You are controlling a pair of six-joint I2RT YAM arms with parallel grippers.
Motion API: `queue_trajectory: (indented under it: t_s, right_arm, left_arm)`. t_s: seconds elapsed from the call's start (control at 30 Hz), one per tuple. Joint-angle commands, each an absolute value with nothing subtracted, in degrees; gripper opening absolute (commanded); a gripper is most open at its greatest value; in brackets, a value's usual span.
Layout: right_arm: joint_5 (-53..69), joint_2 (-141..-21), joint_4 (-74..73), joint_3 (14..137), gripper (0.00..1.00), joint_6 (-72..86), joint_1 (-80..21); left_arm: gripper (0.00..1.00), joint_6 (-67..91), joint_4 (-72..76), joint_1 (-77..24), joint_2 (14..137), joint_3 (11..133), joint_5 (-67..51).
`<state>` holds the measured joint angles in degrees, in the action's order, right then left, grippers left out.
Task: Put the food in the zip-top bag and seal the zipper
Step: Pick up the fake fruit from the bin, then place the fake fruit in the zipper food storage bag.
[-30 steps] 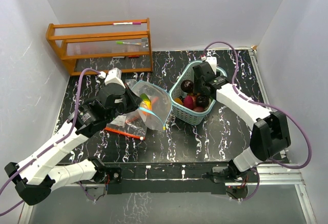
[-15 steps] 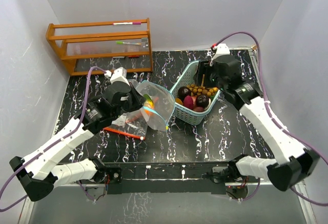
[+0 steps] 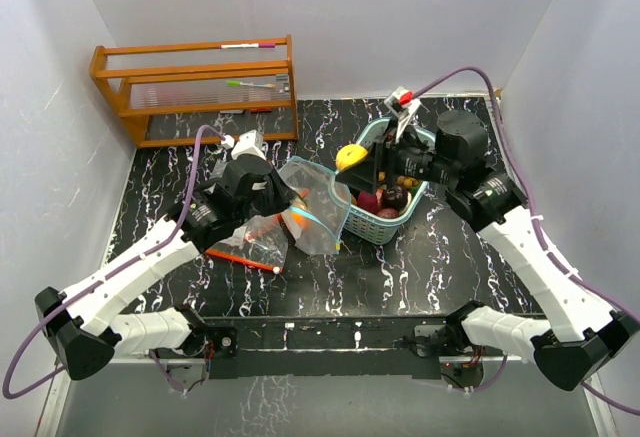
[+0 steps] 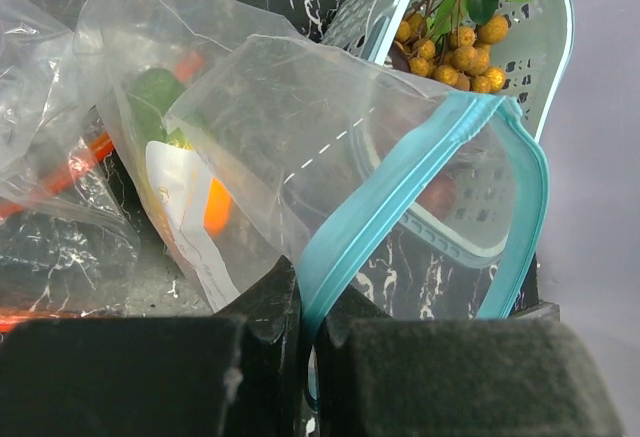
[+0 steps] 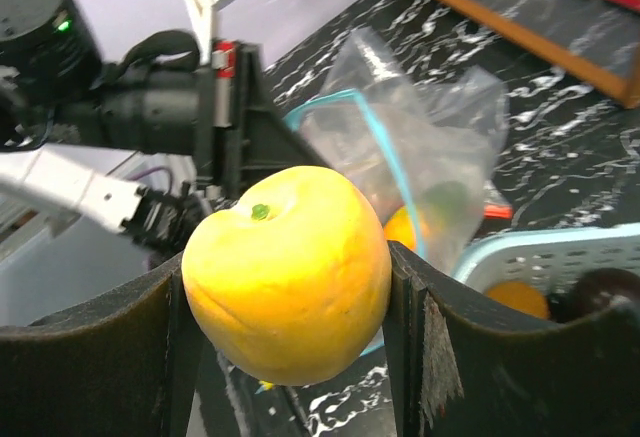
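Nearest us, low and left of centre in the top view, a flat clear sleeve [image 3: 245, 249] with a red strip lies on the marbled table [image 3: 420, 267]. Just above it, the left gripper [image 3: 285, 197] is pressed together on the teal zipper rim [image 4: 400, 197] of the zip-top bag [image 3: 315, 212], holding the mouth up and turned towards the right of the frame. Its wrist view shows a green piece [image 4: 155, 92] and an orange piece [image 4: 217, 207] already inside. The teal basket [image 3: 355, 219] stands right beside the bag, at centre right. It holds dark red fruits [image 3: 395, 195] and a bunch of small yellow-orange fruits [image 4: 450, 47], so we judge the loading far from finished and the zipper some way off. The right gripper [image 3: 372, 162] pinches 1 yellow fruit [image 3: 350, 156] between its 2 pads, above the basket's left rim and short of the bag mouth. To do this step well, we would carry the fruit leftwards until it is squarely over the opening. We would then lower it past the teal rim before spreading the pads, since the fruit looks broad against that mouth and could roll off the lip. The left arm should hold the rim steady and lifted so nothing inside spills. Farthest away, at upper left, stands a wooden rack [image 3: 195, 87].
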<state>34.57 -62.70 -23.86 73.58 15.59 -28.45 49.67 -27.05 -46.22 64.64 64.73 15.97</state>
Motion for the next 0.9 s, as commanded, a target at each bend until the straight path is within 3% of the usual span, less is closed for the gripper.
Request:
queue_trajectory:
  t_s: [0.0,0.37,0.47,0.73,0.87]
  right_arm:
    - [39.18,-63.65,-18.18,73.65,0.37,16.5,-32.58]
    - [26.44,-71.86,-23.41,73.65,0.38,15.04,-42.15]
    - [18.79,-73.13,-24.54,73.2,0.45,16.79,-42.15]
    - [14.66,-73.49,-23.87,73.73,0.8,17.61,-42.26]
    - [16.69,-72.83,-23.64,74.07,0.84,17.23,-42.27]
  left_arm:
    - [0.0,49.39,-25.58,-45.91,64.66,65.07,15.23]
    - [0.0,49.22,-26.22,-45.97,63.92,65.28,15.55]
    - [0.0,49.22,-26.53,-45.96,63.28,65.13,15.8]
    - [0.0,49.48,-26.89,-45.97,62.15,64.19,16.24]
    - [0.0,49.48,-26.59,-45.97,62.05,63.77,16.2]
